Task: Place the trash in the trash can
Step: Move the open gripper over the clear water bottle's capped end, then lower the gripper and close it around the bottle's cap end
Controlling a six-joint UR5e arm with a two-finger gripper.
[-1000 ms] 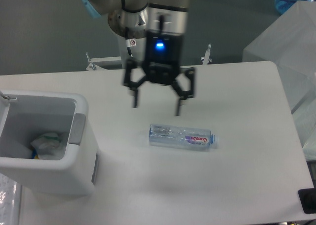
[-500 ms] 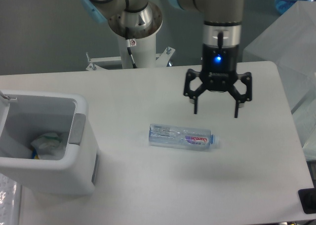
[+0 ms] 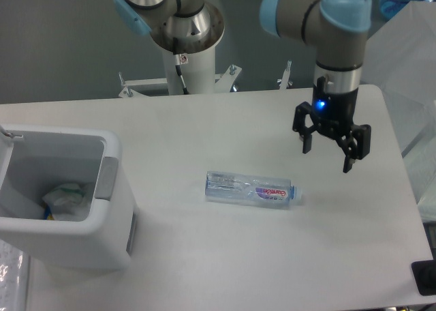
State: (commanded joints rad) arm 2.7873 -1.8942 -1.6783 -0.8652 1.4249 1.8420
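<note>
The clear plastic water bottle [image 3: 251, 189] with a pink-purple label lies on its side in the middle of the white table [image 3: 204, 256], cap end to the right. The crumpled white wrapper [image 3: 66, 199] with a green mark lies inside the white trash can [image 3: 102, 236] at the left. My gripper [image 3: 328, 159] hangs above the table to the right of and behind the bottle, apart from it. Its fingers are spread open and hold nothing.
The arm's base column [image 3: 184, 45] stands at the table's back edge. White plastic-covered objects [image 3: 402, 72] sit off the right side of the table. A dark object [image 3: 425, 278] shows at the lower right corner.
My gripper has moved steadily to the right, from above and left of the bottle to right of it, and has turned about its axis. It stays open. The bottle and wrapper have not moved.
</note>
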